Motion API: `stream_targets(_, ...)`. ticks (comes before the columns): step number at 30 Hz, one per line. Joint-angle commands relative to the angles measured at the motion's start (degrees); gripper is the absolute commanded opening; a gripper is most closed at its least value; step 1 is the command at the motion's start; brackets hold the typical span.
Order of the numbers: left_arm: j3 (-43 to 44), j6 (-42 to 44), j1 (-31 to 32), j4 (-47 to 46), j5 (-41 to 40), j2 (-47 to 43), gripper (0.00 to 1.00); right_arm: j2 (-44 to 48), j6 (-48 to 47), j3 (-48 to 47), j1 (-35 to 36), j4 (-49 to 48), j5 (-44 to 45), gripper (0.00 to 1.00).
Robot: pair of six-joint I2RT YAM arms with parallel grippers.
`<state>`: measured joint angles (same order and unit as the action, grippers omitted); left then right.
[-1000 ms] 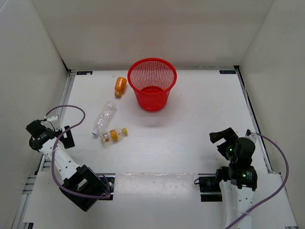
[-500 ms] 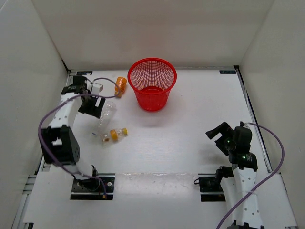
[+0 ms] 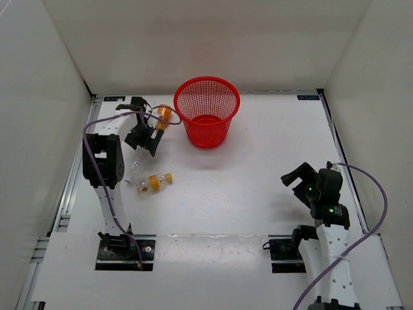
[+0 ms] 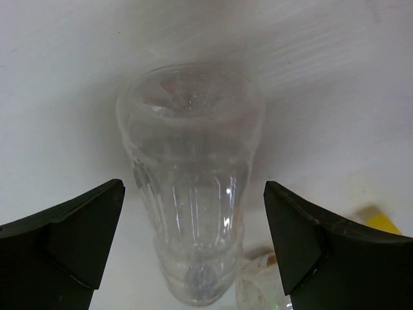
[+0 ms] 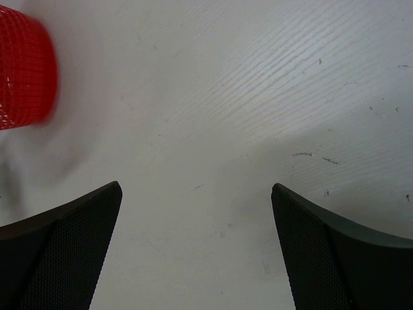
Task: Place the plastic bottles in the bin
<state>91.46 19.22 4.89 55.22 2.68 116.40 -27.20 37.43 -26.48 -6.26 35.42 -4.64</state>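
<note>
White worktop (image 3: 258, 168), upper left: left jaws spread astride the longer clear bottle (image 4: 193, 181); best lower squarely, pinch mid-body. Right jaws spread.

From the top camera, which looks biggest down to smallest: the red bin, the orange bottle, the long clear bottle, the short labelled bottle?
1. red bin
2. long clear bottle, partly hidden under the left gripper
3. orange bottle and short labelled bottle look about alike, so no ranking.

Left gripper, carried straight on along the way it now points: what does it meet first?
The longer clear bottle: in the wrist view it lies dead ahead, centred before the open left gripper. The distance to it is hard to judge.
</note>
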Motion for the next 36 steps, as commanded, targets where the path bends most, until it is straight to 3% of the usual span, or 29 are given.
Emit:
stream_targets(1, -0.8, -2.5, -1.5, -0.5, -1.0, 0.5, 1.0, -2.6, -1.0, -3.9, 0.2, -1.9, 0.9, 1.0)
stream_targets(5, -5.6, -2.5, -2.6, -2.1, -0.3, -1.6, 0.71, -3.3, -1.0, -5.0, 0.2, -3.2, 0.9, 1.0)
stream_targets(6, -6.2, -2.5, -2.6, -2.1, 0.2, -2.2, 0.48, -3.8, -1.0, -5.0, 0.2, -4.1, 0.9, 1.0)
stream_targets(9, -7.3, -2.5, -3.1, -1.4, 0.2, -5.4, 0.1, -4.5, -1.0, -5.0, 0.2, -4.7, 0.9, 1.0)
stream_targets(14, 3.3, -3.7, -5.1, 5.0, 2.6, -12.2, 0.1, -5.7, -1.0, -5.0, 0.2, -6.8, -1.1, 1.0)
stream_targets(16, 14.9, -5.2, -5.1, 5.0, 2.6, -13.7, 0.1, -6.8, -1.0, -4.4, 0.2, -7.8, -1.1, 1.0)
stream_targets(18, 27.5, -6.2, -2.0, 2.4, 2.6, -14.4, 0.1, -7.3, -1.0, -4.4, 0.2, -7.8, -1.7, 1.0)
stream_targets(21, 36.7, -6.8, 5.7, -6.9, 0.4, -14.4, 0.1, -7.9, -1.0, -4.4, 0.2, -8.3, -2.3, 1.0)
stream_targets(25, 41.8, -8.5, 15.3, -17.2, -0.1, -10.8, 0.1, -7.1, -0.5, -4.9, 0.2, -8.3, -2.3, 1.0)
stream_targets(29, 51.0, -10.7, 21.0, -20.1, 2.8, -2.0, 0.1, -4.7, -0.5, -4.4, 0.2, -6.6, -2.3, 1.0)
stream_targets(34, 50.4, -9.2, 24.8, -22.5, 0.2, 3.8, 0.1, -2.8, -0.5, -3.8, 0.2, -5.4, -2.8, 1.0)
stream_targets(36, 48.4, -9.2, 24.8, -23.0, -0.3, 4.4, 0.2, -2.2, -1.0, -3.8, 0.2, -5.4, -3.4, 1.0)
